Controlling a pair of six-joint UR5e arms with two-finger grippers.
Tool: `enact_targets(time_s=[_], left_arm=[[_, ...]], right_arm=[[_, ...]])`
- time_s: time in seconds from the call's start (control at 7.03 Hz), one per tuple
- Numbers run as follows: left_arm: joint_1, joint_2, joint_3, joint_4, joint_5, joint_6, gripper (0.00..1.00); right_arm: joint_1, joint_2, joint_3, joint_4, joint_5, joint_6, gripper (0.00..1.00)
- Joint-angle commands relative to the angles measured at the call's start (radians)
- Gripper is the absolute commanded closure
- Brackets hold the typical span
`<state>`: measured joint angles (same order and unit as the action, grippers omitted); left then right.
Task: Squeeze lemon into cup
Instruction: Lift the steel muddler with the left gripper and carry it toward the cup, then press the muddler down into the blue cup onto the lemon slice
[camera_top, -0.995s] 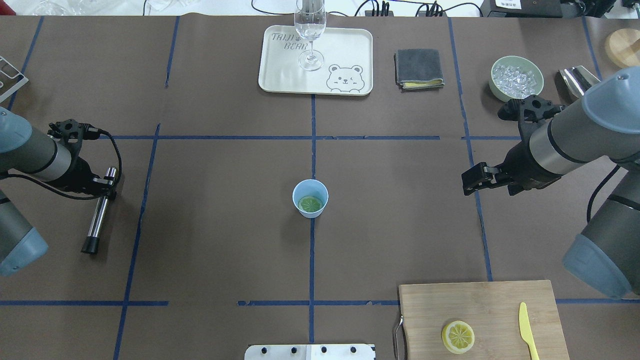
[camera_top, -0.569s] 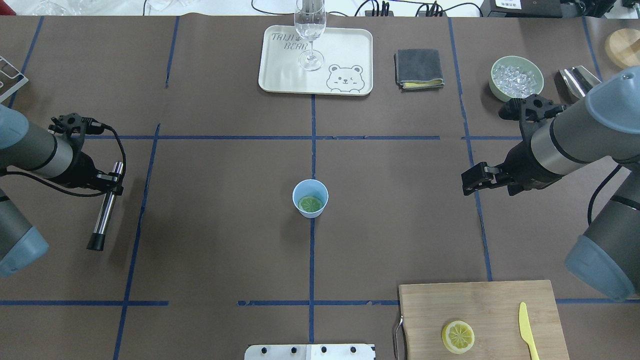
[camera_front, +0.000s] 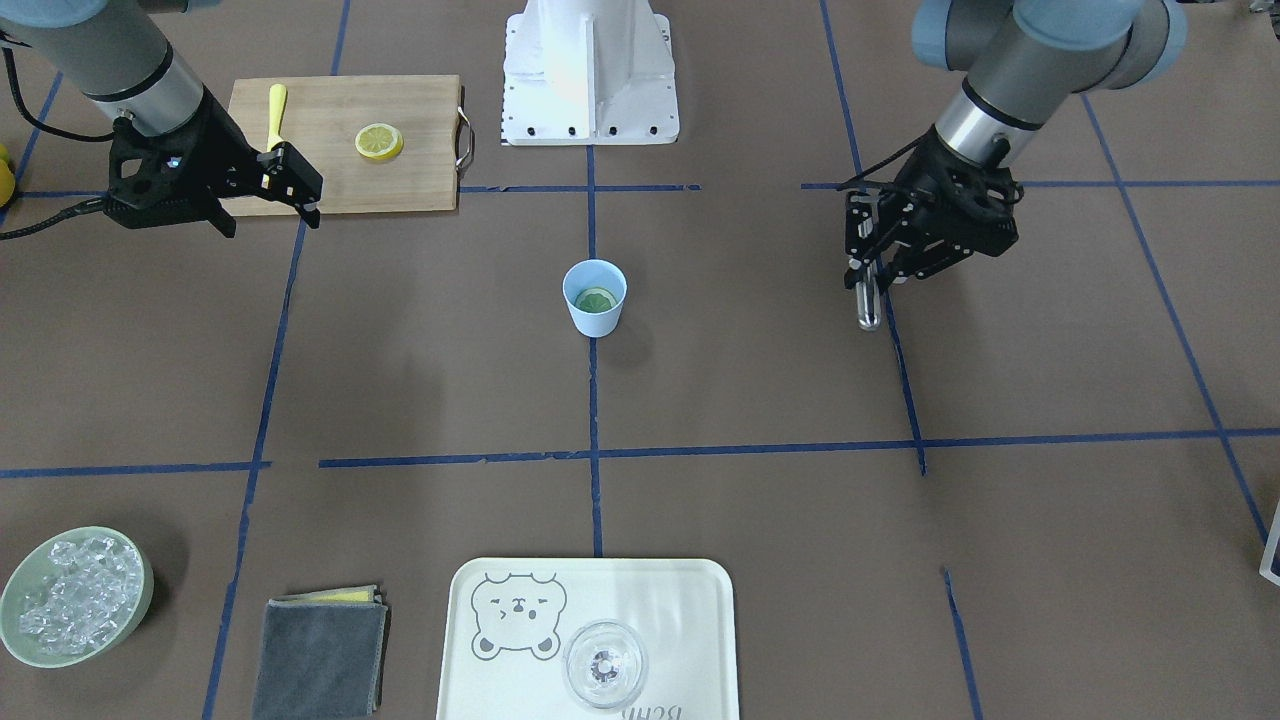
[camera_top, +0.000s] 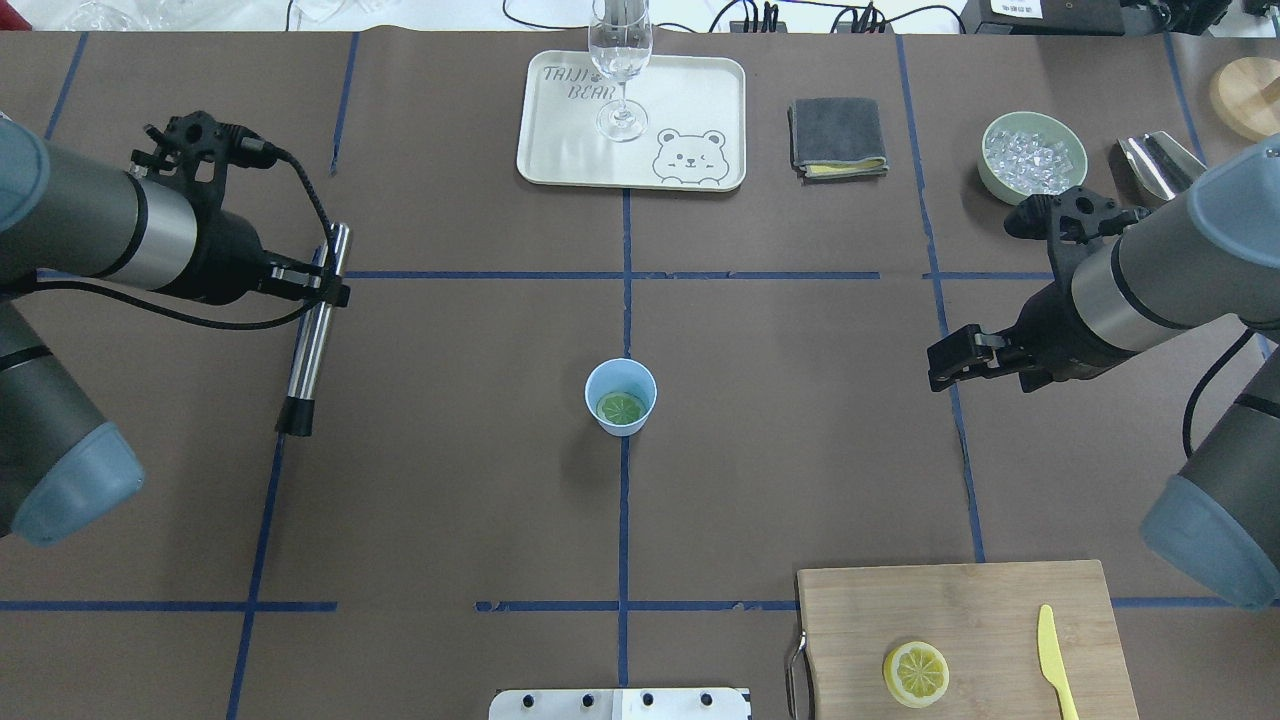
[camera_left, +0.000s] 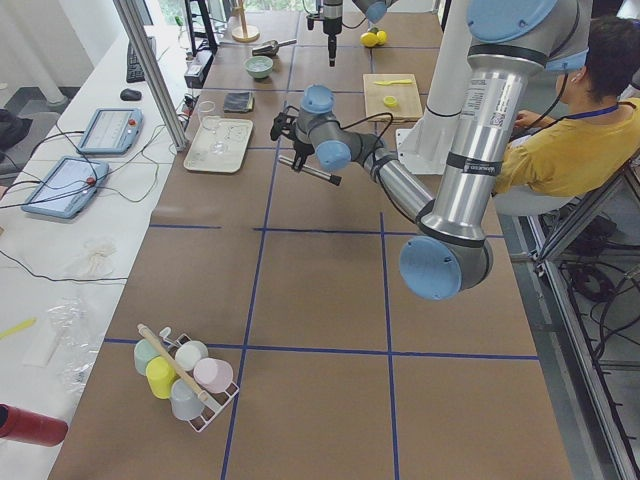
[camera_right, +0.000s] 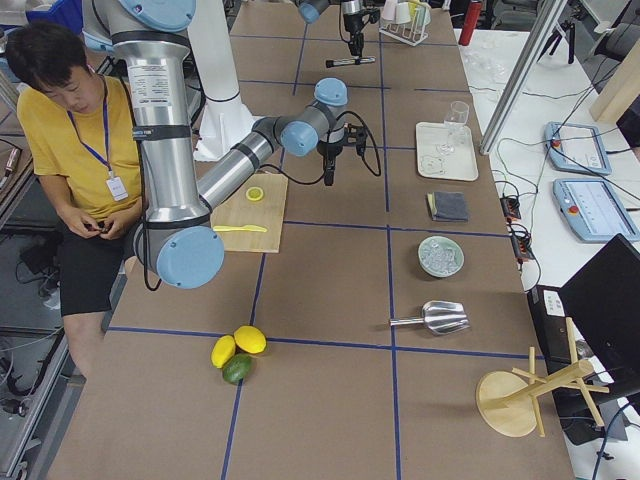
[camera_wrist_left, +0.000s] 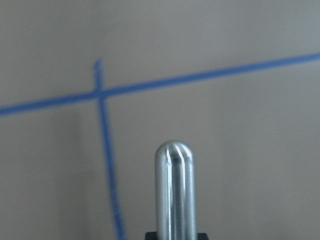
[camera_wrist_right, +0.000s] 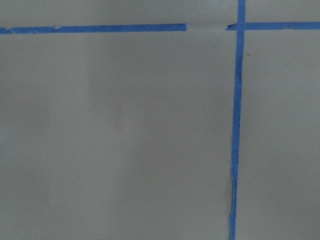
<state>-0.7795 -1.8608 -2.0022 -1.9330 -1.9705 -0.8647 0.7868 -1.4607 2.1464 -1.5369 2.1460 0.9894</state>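
Presently, in the front-facing view: the cup stood upright at mid-table on a blue tape line, with the lemon lying flat inside it. Here the left gripper pinched a steel rod, seen nearly end-on. The right gripper hung with fingers spread, holding nothing, just beside the cutting board.

Overhead view: the rod's full length showed, slanting away from the closed fingers to a black tip, well apart from the cup. A second slice and a yellow knife lay on the board.

Left wrist view: only the rod's rounded steel end, over tape lines.

Right wrist view: table and tape only.

Exterior left: a rack of pastel cups at the near end.

Exterior right: two whole lemons, a green fruit, a metal scoop, a seated person in yellow.
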Motion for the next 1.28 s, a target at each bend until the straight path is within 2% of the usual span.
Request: enact_targets(time_s=[0.0, 0.14, 0.28, 0.43, 0.57, 0.71, 0.85, 1.0, 1.14], left_arm=[[0.138, -0.115, -0.050, -0.004, 0.241, 0.013, 1.00], [0.197, -0.179, -0.032, -0.018, 0.304, 0.010, 1.00], [0.231, -0.195, -0.029, -0.112, 0.420, 0.015, 1.00], [0.264, -0.189, -0.012, -0.206, 0.470, 0.015, 1.00], [0.299, -0.198, 0.061, -0.363, 0.528, 0.015, 1.00], [0.356, -0.198, 0.142, -0.540, 0.624, 0.013, 1.00], [0.434, -0.204, 0.172, -0.591, 0.783, 0.015, 1.00], [0.469, -0.233, 0.207, -0.595, 0.890, 0.016, 1.00], [0.470, -0.256, 0.245, -0.597, 0.939, 0.016, 1.00]], right_arm=[[0.000, -0.013, 0.004, 0.000, 0.000, 0.000, 0.00], [0.006, -0.017, 0.004, 0.000, 0.000, 0.000, 0.00], [0.020, -0.027, 0.004, 0.000, 0.000, -0.001, 0.00], [0.032, -0.032, 0.004, 0.000, 0.002, -0.001, 0.00], [0.051, -0.049, 0.004, 0.000, 0.005, -0.003, 0.00], [0.093, -0.072, 0.003, 0.000, 0.009, -0.012, 0.00], [0.132, -0.088, 0.001, 0.000, 0.035, -0.023, 0.00], [0.169, -0.114, 0.000, 0.000, 0.073, -0.078, 0.00], [0.190, -0.141, 0.000, 0.000, 0.086, -0.124, 0.00]])
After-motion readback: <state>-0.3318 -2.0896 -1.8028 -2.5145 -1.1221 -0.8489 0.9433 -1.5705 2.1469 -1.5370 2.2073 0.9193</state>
